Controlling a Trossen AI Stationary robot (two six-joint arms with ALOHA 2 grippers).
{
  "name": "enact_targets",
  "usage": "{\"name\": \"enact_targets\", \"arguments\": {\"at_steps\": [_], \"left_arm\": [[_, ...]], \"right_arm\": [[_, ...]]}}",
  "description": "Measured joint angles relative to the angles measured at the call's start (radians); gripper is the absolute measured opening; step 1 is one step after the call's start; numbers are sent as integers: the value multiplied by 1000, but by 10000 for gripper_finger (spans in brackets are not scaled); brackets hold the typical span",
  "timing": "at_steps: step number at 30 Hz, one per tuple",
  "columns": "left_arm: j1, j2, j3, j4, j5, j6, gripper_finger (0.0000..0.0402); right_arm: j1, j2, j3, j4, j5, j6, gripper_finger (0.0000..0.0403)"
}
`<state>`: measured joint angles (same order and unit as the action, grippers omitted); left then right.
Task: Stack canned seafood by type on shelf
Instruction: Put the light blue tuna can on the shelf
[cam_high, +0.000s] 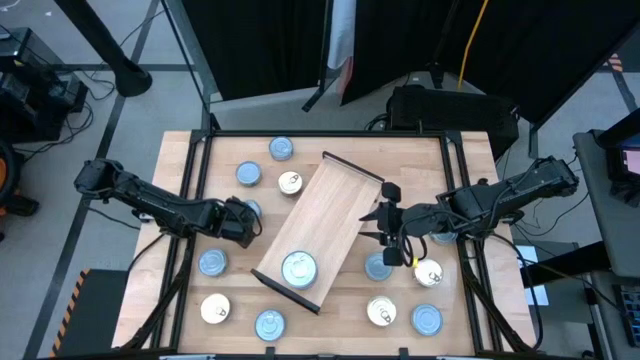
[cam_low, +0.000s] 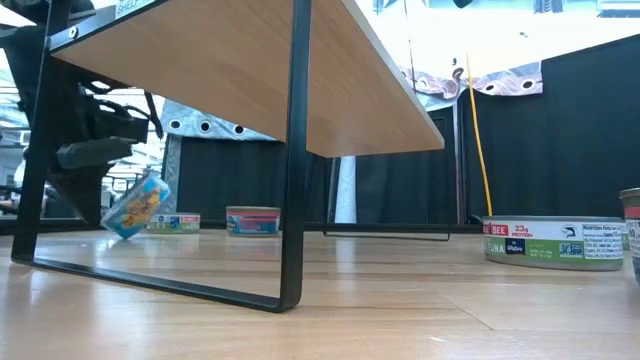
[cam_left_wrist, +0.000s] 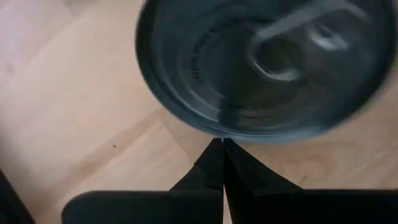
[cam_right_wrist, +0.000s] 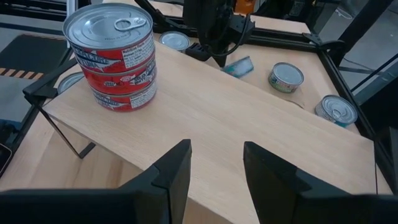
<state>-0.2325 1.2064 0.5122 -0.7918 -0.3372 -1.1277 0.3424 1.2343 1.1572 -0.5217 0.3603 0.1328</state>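
Shelf (cam_high: 325, 215) sits mid-table on the butcher-block tabletop (cam_high: 460, 160), skewed: long axis runs diagonally from the far-right rail (cam_high: 353, 167) to the near-left rail (cam_high: 285, 293) in the high view. It stands on thin dark legs, board raised off the tabletop (low view).

On the shelf: a stack of red-labelled tins (cam_right_wrist: 115, 57), three high, pull-tab top up, at the near-left end just inside the rail. Rest of the board is bare.

Left gripper (cam_high: 243, 222) is down at the tabletop just off the shelf's left long edge, fingers (cam_left_wrist: 219, 163) clenched tip to tip, gripping nothing. A tilted tin (cam_low: 138, 207) is right at the fingertips, propped on its edge, pull-tab face toward the wrist camera; cannot tell if the tips touch it.

Right gripper (cam_high: 385, 232) hovers at the shelf's right long edge, pointing across the board toward the left arm; fingers parted, nothing between them.

Loose tins lie flat around the shelf: three on the far left (cam_high: 281, 149), several along the near edge (cam_high: 269, 323), more on the near right (cam_high: 428, 273). One green-and-white-labelled tin (cam_low: 552, 243) sits upright close to the low camera.
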Motion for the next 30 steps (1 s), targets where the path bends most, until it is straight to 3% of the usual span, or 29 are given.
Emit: {"name": "enact_targets", "arguments": {"at_steps": [14,30], "left_arm": [[-48,0,15,19,16,-11,0],[-64,-1,70,-3,-112,44,0]], "right_arm": [[0,0,0,-14,0,12,139],[0,0,0,-14,0,9,139]]}}
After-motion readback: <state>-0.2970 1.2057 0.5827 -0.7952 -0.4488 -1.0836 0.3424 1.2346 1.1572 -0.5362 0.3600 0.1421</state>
